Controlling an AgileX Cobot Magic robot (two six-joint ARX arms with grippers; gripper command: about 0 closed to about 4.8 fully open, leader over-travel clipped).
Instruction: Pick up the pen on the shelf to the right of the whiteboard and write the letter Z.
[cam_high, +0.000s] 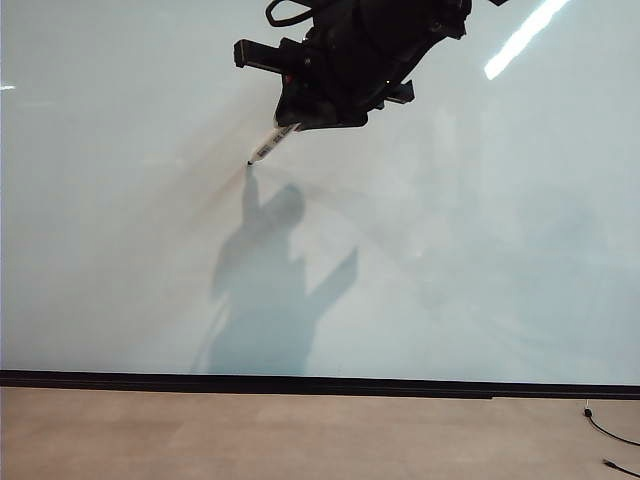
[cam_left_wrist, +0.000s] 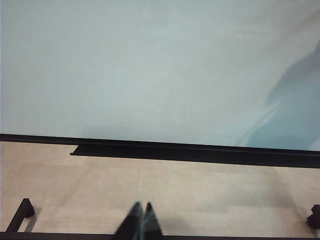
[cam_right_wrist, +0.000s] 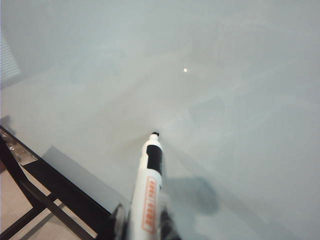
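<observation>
A beige floor (cam_high: 300, 435) of large pale tiles runs along the foot of the scene, faint seams showing between the tiles. A thin black cable (cam_high: 612, 432) trails across it at the right of the exterior view. Black metal frame bars (cam_left_wrist: 20, 214) stand on the floor. A bright streak of reflected ceiling light (cam_high: 525, 35) slants overhead, and soft grey shadows fall below it.

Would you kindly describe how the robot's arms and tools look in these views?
The right arm's tool is a bulky, matte black assembly with blocky housings, a small red spot on its body and a black cable looping above it. In the right wrist view only its dark fingers show, blurred. The left tool shows as two slim, dark, pointed fingers pressed together. No lettering is legible.
</observation>
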